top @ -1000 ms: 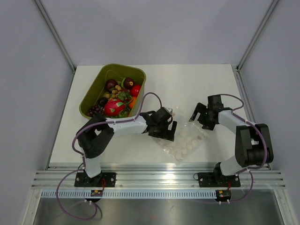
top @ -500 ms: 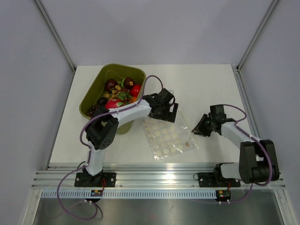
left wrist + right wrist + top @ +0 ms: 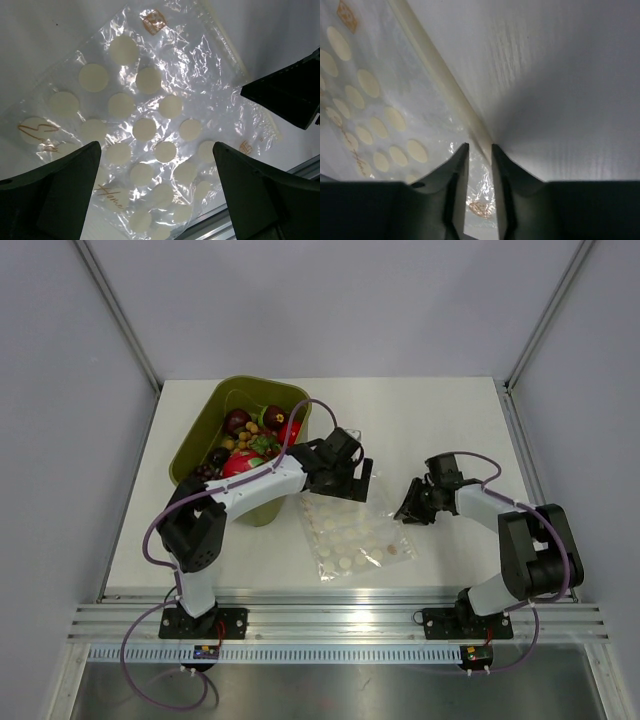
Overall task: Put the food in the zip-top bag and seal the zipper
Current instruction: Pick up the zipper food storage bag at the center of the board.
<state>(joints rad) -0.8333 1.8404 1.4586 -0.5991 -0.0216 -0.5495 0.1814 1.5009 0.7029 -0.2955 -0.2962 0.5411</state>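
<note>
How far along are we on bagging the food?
Nothing is done yet: the food sits in the green tub, and the zip-top bag lies flat and empty. In hand: left fingers open above it, right fingers straddling the zipper, grip unclear. Left: fill, seal.

1. White counter [image 3: 440, 420] — a metal rail [image 3: 340, 618] runs along its near edge.
2. An olive-green tub [image 3: 192, 448] stands at its far left.
3. A clear, dotted zip-top bag [image 3: 355, 535] lies near the middle — just right of the tub.
</note>
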